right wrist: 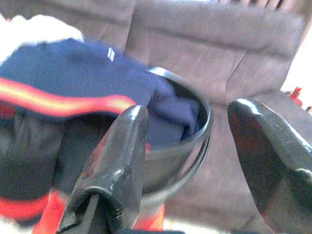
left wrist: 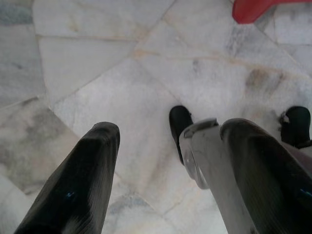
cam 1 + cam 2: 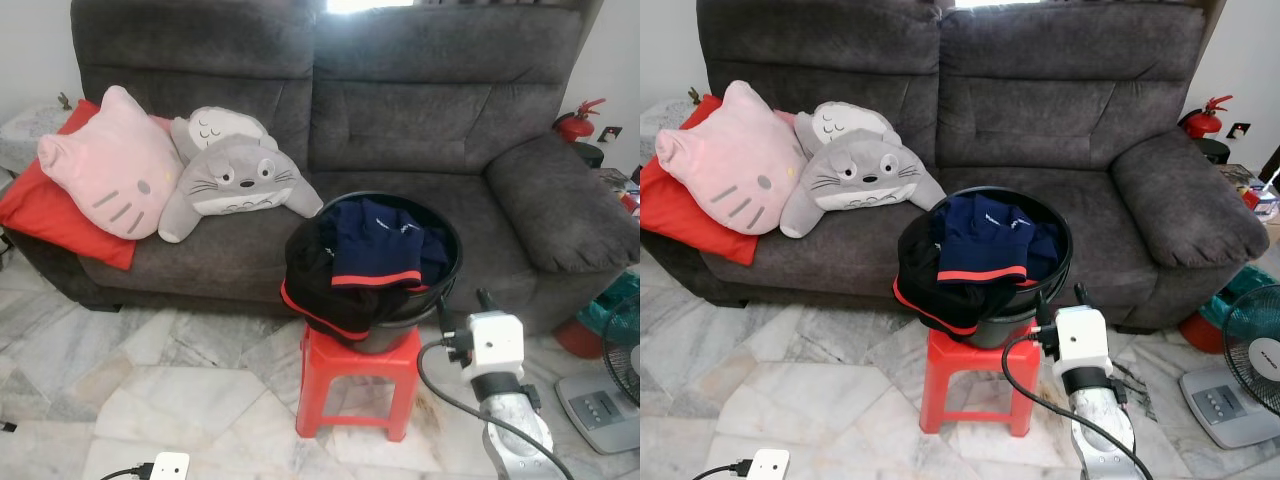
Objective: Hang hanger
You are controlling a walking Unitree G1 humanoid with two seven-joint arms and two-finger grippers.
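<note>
A black bucket (image 3: pixel 446 262) stands on a red plastic stool (image 3: pixel 356 378) in front of the grey sofa. Dark clothes fill it: a navy garment with a red hem (image 3: pixel 377 250) lies on top, and a black one with red trim (image 3: pixel 316 290) hangs over the rim. My right gripper (image 3: pixel 463 305) is raised just right of the bucket, level with its rim. In the right wrist view it (image 1: pixel 190 112) is open, with the bucket wall (image 1: pixel 170 158) between and beyond its fingers. My left gripper (image 2: pixel 168 129) hangs open over the marble floor (image 2: pixel 97 73).
The grey sofa (image 3: pixel 420 120) holds a pink cat cushion (image 3: pixel 105 165), a grey plush (image 3: pixel 235 180) and a red cushion (image 3: pixel 40 205). A fan (image 3: pixel 1258 350) stands at the right. A white block (image 3: pixel 168 466) of my left arm shows above the floor at front left.
</note>
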